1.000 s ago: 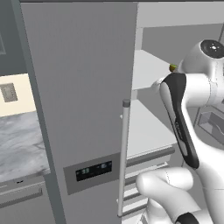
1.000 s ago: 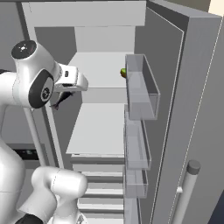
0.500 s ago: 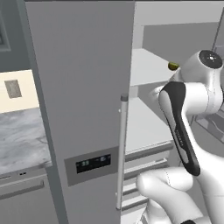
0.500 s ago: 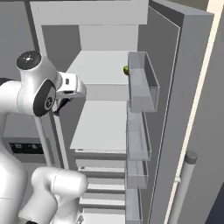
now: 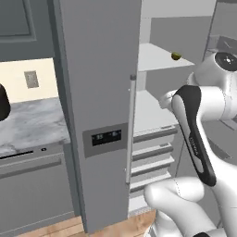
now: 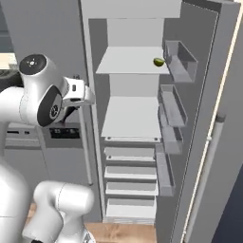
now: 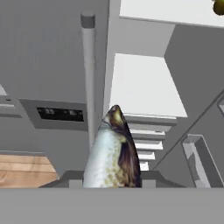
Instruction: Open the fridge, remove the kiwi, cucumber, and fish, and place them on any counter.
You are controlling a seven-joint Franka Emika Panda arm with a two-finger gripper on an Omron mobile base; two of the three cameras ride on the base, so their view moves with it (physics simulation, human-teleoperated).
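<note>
I am reading the fridge (image 6: 142, 71) as the reference landmark: its right door (image 6: 213, 118) is standing open, and its left door (image 5: 99, 92), carrying the dark display panel (image 5: 105, 137) and a long vertical bar handle (image 5: 131, 125), is closed. In the hand view, the fish (image 7: 114, 153) is rising from between the jaws, head pointing away from the camera toward the fridge interior; the jaws are clamped on the fish, although the fingertips themselves are hidden behind its body. In the right base view, the gripper (image 6: 80, 92) is sitting just in front of the closed left door, outside the fridge compartment and level with the gap between the upper shelf (image 6: 130, 60) and the middle shelf (image 6: 130, 116). The kiwi (image 6: 158, 61) is resting on the upper shelf, near its right front corner, just beside the top door bin (image 6: 182, 59); I am also seeing it in the left base view (image 5: 176, 56) and at the top right corner of the hand view (image 7: 218, 6). The middle shelf is showing a bare white surface, with the drawers (image 6: 130, 180) stacked below it. I cannot locate the cucumber. The table (image 5: 28, 125), a marbled stone top, is lying to the left of the fridge in the left base view, with a dark rounded object (image 5: 3, 102) standing on it at the picture's left edge.
</note>
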